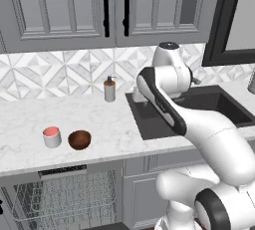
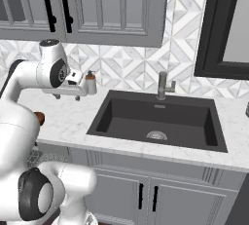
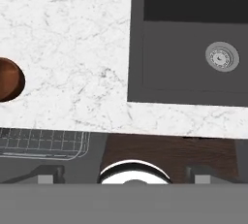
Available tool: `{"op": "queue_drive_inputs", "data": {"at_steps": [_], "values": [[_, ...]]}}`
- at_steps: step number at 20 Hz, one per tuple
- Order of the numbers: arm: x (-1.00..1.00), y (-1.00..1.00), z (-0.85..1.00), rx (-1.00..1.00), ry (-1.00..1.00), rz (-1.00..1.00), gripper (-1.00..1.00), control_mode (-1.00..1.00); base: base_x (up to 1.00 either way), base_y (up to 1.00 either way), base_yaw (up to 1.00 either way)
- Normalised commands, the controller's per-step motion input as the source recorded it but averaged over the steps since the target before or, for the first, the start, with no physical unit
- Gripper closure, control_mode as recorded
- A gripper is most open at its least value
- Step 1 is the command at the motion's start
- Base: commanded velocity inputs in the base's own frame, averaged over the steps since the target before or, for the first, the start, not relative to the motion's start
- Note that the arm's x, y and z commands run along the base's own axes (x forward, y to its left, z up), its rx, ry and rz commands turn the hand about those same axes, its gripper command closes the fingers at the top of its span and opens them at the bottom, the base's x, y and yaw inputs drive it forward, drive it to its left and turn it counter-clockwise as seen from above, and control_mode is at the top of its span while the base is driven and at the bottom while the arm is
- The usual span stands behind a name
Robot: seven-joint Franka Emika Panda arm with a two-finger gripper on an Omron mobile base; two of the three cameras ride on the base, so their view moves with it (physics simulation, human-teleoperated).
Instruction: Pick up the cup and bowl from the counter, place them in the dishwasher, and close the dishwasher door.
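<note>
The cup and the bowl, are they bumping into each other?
Apart. The left base view shows the cup and the bowl side by side on the counter, with a strip of white marble between them.

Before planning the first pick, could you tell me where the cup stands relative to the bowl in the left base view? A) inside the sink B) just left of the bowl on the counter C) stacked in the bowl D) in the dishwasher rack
B: the cup stands upright on the counter, just left of the bowl, with a small gap between them.
</note>
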Motion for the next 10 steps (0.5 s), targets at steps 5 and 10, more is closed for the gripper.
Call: {"op": "queue_drive_inputs", "data": {"at_steps": [5,10], "values": [[0.01,0.27,-0.01,0.0,0.01,-0.04,-1.0,-1.0,0.0,0.0,0.0],[0.12,0.66,0.0,0.0,0.01,-0.03,-1.0,-1.0,0.0,0.0,0.0]]}}
